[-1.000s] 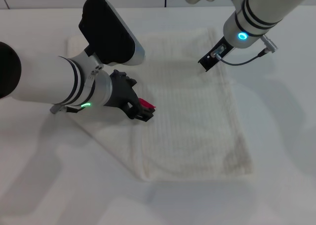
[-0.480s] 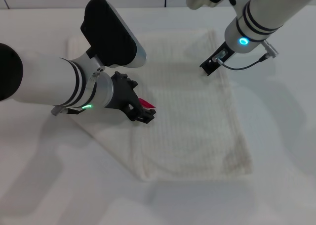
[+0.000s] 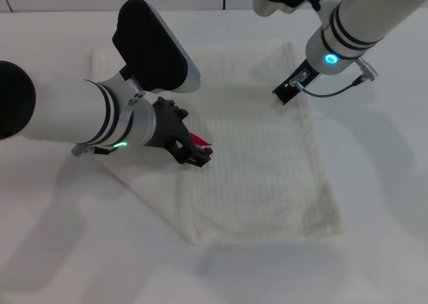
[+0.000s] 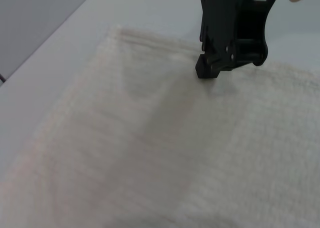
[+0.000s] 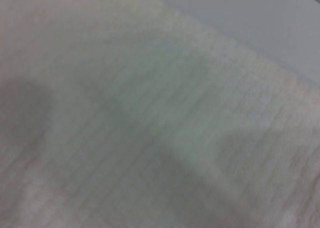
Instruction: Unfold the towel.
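The left gripper (image 3: pixel 196 154) sits low over the towel (image 3: pixel 267 164), at about 9 o'clock from the cloth's middle in the head view. Its black fingers (image 3: pixel 189 158) are closed on the red tag (image 3: pixel 199 139), which pokes out just above them together with a bit of the cloth's edge. Behind the fingers the white forearm runs off toward 9 o'clock, with a green light on its wrist ring.

The right gripper (image 3: pixel 284 92) hangs at the towel's far side, at about 2 o'clock from the cloth's middle, its tip touching or just above the cloth; which one, I cannot tell. Its fingers are pressed together. In the left wrist view this same gripper (image 4: pixel 215 67) shows as a dark block pointing down at the towel (image 4: pixel 150 153) near the far edge. The arm above it carries a blue light and a grey cable.

The towel is cream-white and soft, with faint ribbed stripes. It lies flat on the counter (image 3: pixel 374 250), in the middle of the head view, and a second layer shows under the left arm toward 8 o'clock. The right wrist view is filled with the towel (image 5: pixel 150 118), a strip of counter beyond it.

The counter is plain white, with a pale wall behind it.
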{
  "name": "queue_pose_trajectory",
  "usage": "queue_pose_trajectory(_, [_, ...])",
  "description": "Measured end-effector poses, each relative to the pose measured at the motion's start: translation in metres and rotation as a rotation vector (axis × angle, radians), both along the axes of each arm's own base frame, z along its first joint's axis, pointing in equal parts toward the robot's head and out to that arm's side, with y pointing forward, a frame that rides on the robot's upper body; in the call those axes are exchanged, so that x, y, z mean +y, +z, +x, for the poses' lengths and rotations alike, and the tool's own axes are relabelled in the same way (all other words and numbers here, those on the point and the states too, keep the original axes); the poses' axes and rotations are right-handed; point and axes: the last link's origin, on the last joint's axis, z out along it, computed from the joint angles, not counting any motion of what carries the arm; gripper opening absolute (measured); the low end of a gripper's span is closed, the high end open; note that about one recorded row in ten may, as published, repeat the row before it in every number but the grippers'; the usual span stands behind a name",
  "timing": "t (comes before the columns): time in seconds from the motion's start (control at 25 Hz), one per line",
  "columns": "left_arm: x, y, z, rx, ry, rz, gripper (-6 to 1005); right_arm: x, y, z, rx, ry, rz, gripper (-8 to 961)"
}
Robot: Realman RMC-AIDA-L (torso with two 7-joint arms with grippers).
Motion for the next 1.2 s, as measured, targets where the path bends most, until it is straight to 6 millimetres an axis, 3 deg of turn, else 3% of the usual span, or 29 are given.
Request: queue_pose_trajectory(1.2, [0.009,-0.009,-0.009,0.025,0.052,-0.011,810,-0.002,-0.002,0.004,-0.009,-0.004,-0.007,0])
